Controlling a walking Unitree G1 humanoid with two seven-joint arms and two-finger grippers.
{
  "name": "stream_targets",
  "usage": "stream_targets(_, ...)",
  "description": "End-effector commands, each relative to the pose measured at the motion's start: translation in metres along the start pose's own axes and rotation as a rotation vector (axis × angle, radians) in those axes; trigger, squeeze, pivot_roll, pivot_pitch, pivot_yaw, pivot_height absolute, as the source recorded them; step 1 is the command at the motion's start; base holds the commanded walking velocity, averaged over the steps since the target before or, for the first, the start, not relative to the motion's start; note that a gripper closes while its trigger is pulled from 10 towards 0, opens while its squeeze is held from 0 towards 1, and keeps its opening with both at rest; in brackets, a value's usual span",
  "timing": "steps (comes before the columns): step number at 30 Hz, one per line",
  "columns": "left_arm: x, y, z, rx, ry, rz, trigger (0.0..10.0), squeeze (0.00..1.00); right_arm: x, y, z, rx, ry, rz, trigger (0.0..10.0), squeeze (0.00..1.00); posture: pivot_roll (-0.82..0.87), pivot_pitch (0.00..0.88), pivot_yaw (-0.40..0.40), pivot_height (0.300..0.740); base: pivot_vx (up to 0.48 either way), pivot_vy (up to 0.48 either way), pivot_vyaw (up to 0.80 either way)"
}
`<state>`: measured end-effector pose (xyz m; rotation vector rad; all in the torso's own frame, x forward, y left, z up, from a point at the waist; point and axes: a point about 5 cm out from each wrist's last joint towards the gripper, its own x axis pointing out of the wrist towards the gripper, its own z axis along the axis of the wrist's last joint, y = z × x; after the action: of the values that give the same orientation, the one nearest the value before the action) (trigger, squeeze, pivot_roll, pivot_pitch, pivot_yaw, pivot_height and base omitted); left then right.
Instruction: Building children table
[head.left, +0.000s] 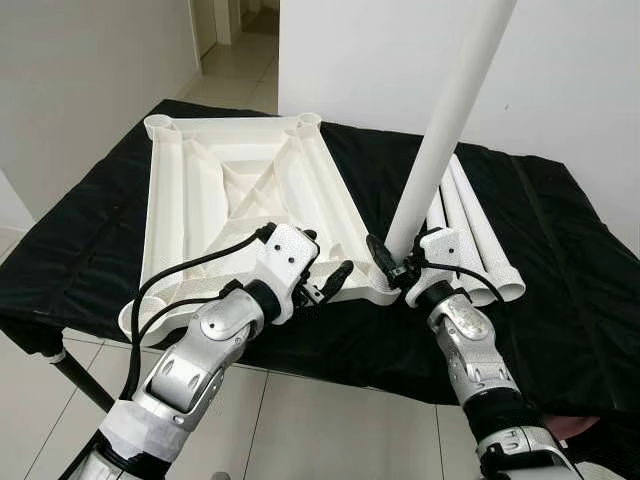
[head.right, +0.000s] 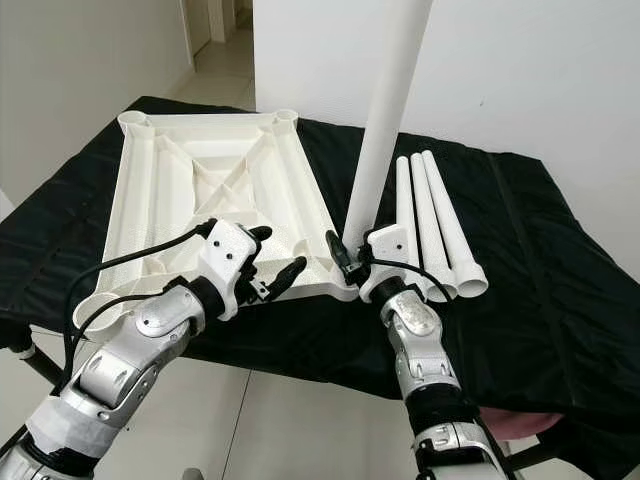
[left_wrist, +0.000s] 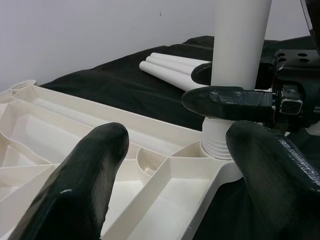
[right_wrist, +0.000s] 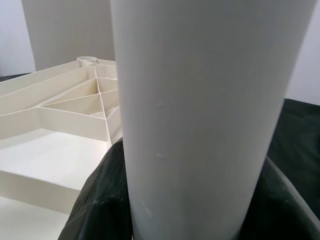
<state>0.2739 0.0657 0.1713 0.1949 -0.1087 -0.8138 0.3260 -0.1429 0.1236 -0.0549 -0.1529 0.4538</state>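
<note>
white tabletop (head.left: 240, 200) lies upside down, ribs up, on a black cloth (head.left: 560, 260) over a bench, with corner sockets showing. right gripper (head.left: 392, 262) is pinching a white leg tube (head.left: 445, 130) near its lower end, fingers pressed on both sides of it; the left wrist view shows the tube's ribbed end sitting at the near right corner socket (left_wrist: 217, 145) of the tabletop, seemingly partly in. the tube's long axis runs nearly upright, leaning a bit up and away to the right, so it isn't quite square to the socket. left gripper (head.left: 325, 285) is spread and holding nothing, hovering just over the near edge of the tabletop, just left of that same corner and pointing at it. judgement: the step in hand is seating the first leg, and the move turns on the tube going straight down along its own axis into the socket directly under the right gripper; the right arm has the tube, the left is close enough to steady the tabletop. three more legs (head.left: 470, 230) lie side by side on the cloth just right of the tabletop, long axes running away from the robot, nearer the right arm. no brands, labels or writing readable anywhere.
</note>
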Motion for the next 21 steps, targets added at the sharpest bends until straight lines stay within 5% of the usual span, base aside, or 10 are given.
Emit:
stream_targets(1, -0.001, -0.009, 0.0, 0.005, 0.01, -0.154, 10.0, 0.0, -0.013, 0.005, -0.033, 0.078, 0.165, -0.015, 10.0, 0.0, 0.01, 0.0, -0.033, 0.74, 0.0, 0.0, 0.0)
stream_targets(21, -0.001, -0.011, 0.001, 0.003, 0.006, -0.157, 10.0, 0.0, -0.012, -0.004, -0.045, 0.217, 0.233, -0.162, 10.0, 0.0, 0.01, 0.0, -0.041, 0.74, 0.0, 0.0, 0.0)
